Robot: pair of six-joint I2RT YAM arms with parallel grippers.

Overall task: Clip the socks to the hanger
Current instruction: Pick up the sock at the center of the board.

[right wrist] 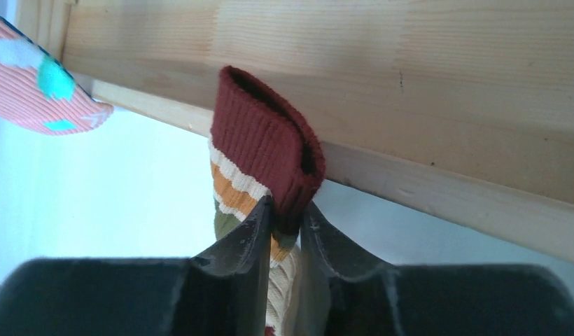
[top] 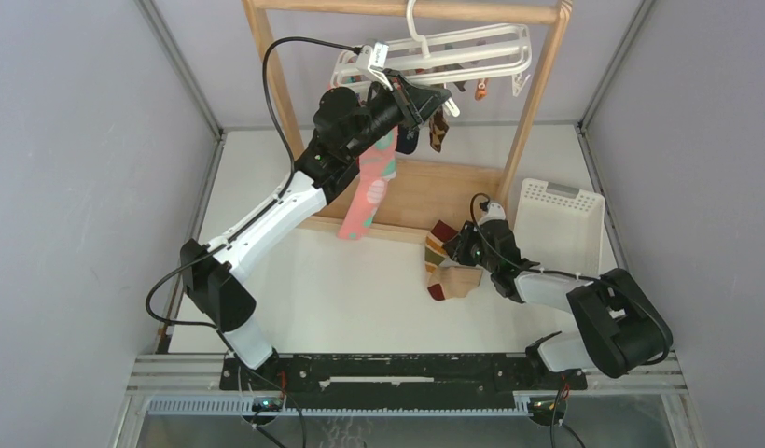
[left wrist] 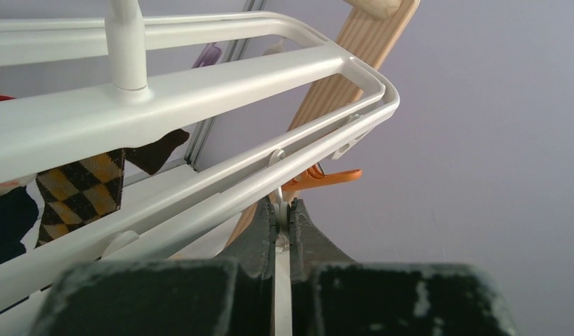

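The white hanger (top: pixel 472 42) hangs by its hook from the wooden rack's top bar. My left gripper (top: pixel 446 101) is raised under it and shut on a small white clip (left wrist: pixel 282 210) below the frame rail (left wrist: pixel 200 77). An orange clip (left wrist: pixel 325 178) hangs just behind. A pink sock with teal dots (top: pixel 369 187), a dark sock (top: pixel 407 140) and a checked sock (left wrist: pixel 81 185) hang from the hanger. Low on the table, my right gripper (right wrist: pixel 285 217) is shut on the red cuff of the striped sock (right wrist: pixel 263 150), whose foot lies on the table (top: pixel 444 275).
The wooden rack's uprights (top: pixel 537 103) and its flat base board (right wrist: pixel 410 84) stand right behind the striped sock. A white slatted basket (top: pixel 561 219) sits at the right. Grey walls close in both sides.
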